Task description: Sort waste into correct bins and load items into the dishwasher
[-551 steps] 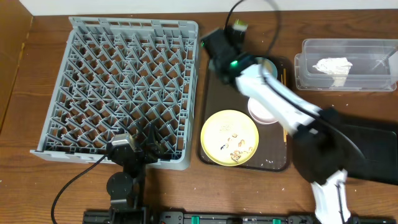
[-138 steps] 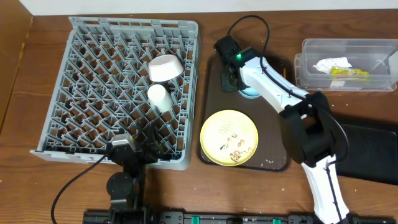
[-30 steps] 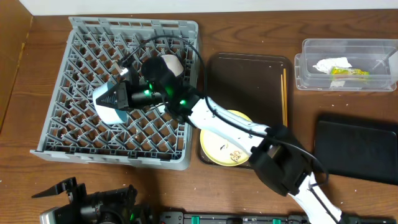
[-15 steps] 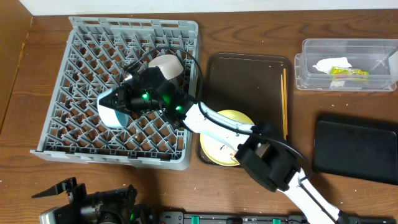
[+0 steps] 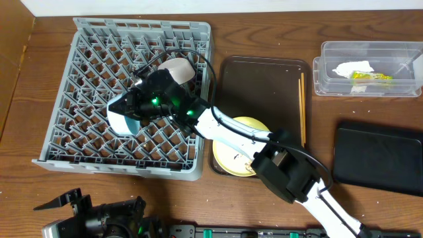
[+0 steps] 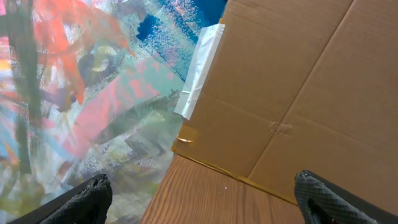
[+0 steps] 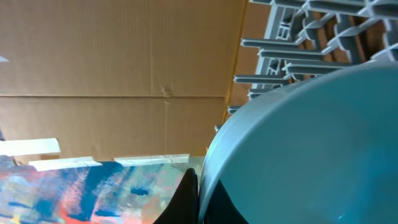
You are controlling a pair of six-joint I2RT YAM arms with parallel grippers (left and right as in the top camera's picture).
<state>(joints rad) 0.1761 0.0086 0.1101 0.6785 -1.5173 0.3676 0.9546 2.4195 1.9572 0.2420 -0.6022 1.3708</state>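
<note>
The right claw (image 5: 137,108) grips the blue bowl (image 5: 120,119) over the rack (image 5: 79,59), beside the pink bowl (image 5: 178,68). Napkin (image 5: 347,68) and wrapper (image 5: 370,76) lie in the clear tub (image 5: 403,49). Plate (image 5: 228,158) and chopsticks (image 5: 303,106) wait on the tray (image 5: 264,86), not yet loaded. The left claw (image 6: 208,200) hangs open.

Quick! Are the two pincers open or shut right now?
Left pincer: open, holding nothing.
Right pincer: shut on the light blue bowl.

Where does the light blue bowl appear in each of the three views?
Overhead: light blue bowl left of centre, over the grey rack.
Left wrist: not in it.
Right wrist: the bowl fills the lower right.
Shared landmark: the grey rack, top right in the right wrist view.
</note>
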